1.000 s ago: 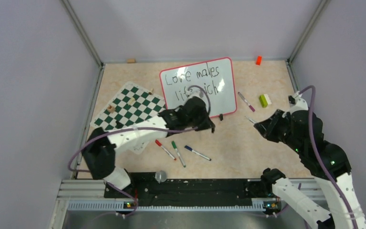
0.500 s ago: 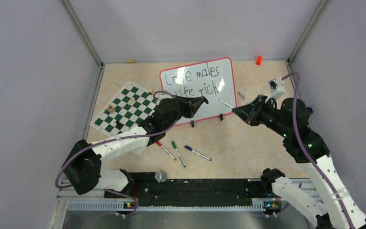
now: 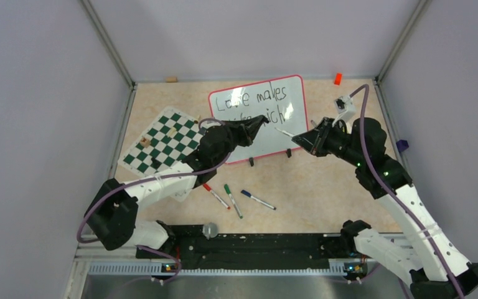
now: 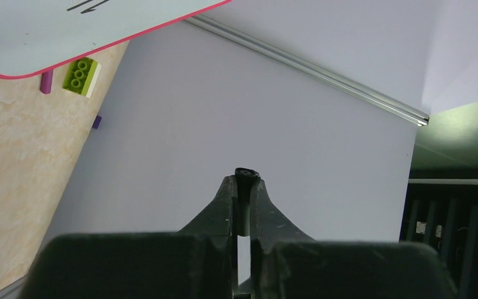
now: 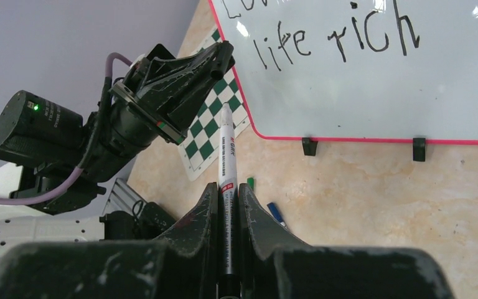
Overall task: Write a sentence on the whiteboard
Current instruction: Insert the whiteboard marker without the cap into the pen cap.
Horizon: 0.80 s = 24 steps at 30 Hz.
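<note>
The whiteboard with its red frame stands at the back middle. The sentence reads "Love makes" above "life rich"; my left arm hides part of the lower line in the top view. My left gripper is raised in front of the board's lower part, shut on a small black marker cap. My right gripper is shut on a white marker. The marker's tip points at the left gripper, a short gap away.
A green-and-white checkered mat lies left of the board. Red, green and blue markers lie on the table in front. An orange block sits at the back right. A green brick lies right of the board.
My right gripper has swung left with the marker toward the board. My left gripper has risen higher in front of the board and now points at the marker tip.
</note>
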Each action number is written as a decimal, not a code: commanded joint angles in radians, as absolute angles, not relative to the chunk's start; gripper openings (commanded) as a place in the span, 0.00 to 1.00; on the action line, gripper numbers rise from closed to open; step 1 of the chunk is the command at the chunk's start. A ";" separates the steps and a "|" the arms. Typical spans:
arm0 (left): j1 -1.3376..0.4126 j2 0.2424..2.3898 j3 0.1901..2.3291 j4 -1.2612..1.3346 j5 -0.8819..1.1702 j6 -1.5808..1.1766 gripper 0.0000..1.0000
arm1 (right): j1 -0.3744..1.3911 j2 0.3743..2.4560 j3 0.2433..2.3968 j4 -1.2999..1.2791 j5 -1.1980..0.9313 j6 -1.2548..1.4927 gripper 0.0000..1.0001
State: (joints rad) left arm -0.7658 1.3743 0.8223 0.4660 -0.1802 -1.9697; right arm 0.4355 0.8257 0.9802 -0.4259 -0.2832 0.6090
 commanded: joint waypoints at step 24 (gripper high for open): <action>-0.738 1.394 0.801 0.553 -0.157 -2.012 0.00 | 0.430 0.915 0.989 -0.259 -0.327 0.588 0.00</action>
